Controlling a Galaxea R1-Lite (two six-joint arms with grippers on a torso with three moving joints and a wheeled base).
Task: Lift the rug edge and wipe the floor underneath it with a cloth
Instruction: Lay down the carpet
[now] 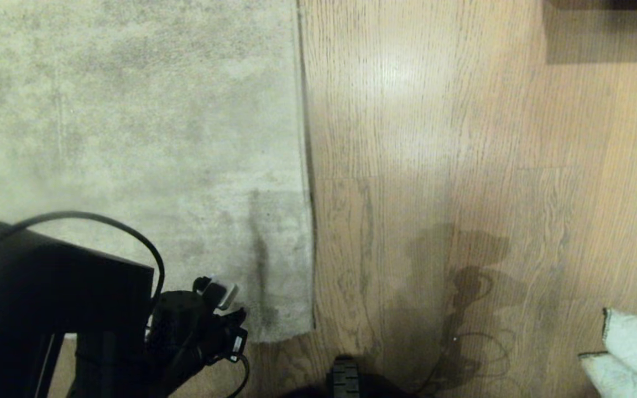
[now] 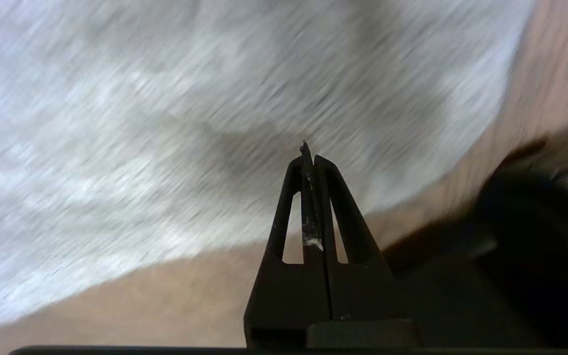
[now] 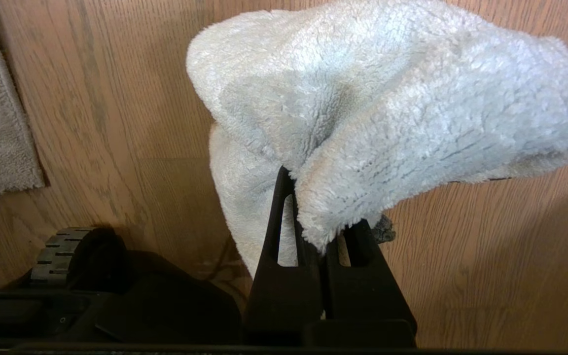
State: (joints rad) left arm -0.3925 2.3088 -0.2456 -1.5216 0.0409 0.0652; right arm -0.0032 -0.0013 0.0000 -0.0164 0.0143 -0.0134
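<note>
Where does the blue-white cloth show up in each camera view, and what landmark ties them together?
Head view: cloth in the lower right corner, partly cut off.
Left wrist view: not in it.
Right wrist view: cloth fills the upper middle, clamped in the right gripper.
Shared landmark: the rug edge.

Right of the rug edge [image 1: 308,221] the floor [image 1: 434,138] lies open; only the robot's wheel [image 1: 345,377] stands near the rug edge's corner

Nothing to read here
No text, labels or numbers show on the rug [image 1: 130,138], floor [image 1: 462,138] or cloth [image 3: 387,98].
</note>
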